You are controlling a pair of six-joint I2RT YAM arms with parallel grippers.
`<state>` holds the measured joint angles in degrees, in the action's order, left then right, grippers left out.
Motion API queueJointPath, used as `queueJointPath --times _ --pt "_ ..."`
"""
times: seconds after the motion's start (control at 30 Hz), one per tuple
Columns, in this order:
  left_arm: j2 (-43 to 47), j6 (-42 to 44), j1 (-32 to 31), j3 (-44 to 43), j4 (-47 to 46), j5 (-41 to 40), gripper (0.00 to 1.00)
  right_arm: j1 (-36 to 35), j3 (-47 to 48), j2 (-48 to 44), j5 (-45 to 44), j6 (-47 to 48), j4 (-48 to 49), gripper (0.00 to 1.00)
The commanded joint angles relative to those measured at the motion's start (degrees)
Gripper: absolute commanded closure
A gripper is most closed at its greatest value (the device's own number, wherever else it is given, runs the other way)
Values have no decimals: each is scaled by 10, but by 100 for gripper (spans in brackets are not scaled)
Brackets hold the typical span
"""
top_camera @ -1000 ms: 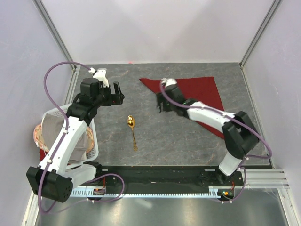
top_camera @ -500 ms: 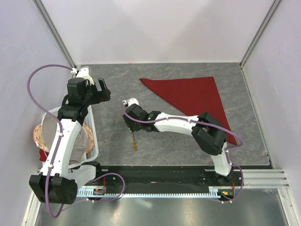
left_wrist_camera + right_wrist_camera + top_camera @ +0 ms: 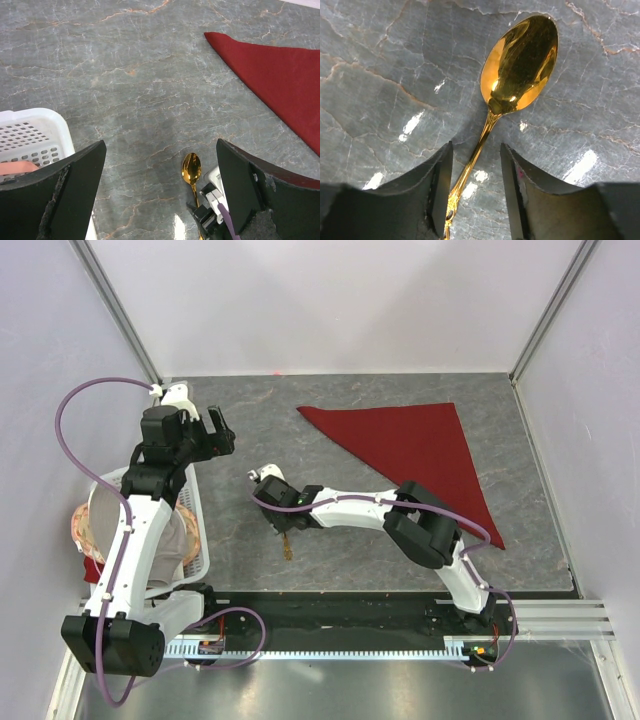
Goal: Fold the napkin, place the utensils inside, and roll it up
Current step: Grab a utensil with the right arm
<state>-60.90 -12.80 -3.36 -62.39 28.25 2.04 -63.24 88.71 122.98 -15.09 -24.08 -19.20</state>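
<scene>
Your right gripper [image 3: 475, 167] stands unclenched astride the gold spoon [image 3: 520, 62], one finger either side of its thin handle with a gap showing on each side. The maroon napkin [image 3: 420, 445], a flat triangle, lies well apart, beyond the spoon and to its right. Your left gripper [image 3: 161, 147] hangs spread wide, beyond the spoon and to its left.

One napkin [image 3: 420, 445], one spoon [image 3: 520, 62] (gold), one white basket [image 3: 30, 137].

text: none legible | labels, numbers: none | top view possibly too coarse
</scene>
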Motion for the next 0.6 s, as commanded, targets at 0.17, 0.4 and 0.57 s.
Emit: queueJointPath --times 0.17,0.4,0.57 --pt "10 0 2 1 -18 13 2 -5 38 46 -19 33 -59 59" --pt "11 1 2 1 -18 16 2 -5 19 58 19 46 -58 98" --pt "14 1 2 2 -19 18 2 -4 -18 36 12 88 -39 100"
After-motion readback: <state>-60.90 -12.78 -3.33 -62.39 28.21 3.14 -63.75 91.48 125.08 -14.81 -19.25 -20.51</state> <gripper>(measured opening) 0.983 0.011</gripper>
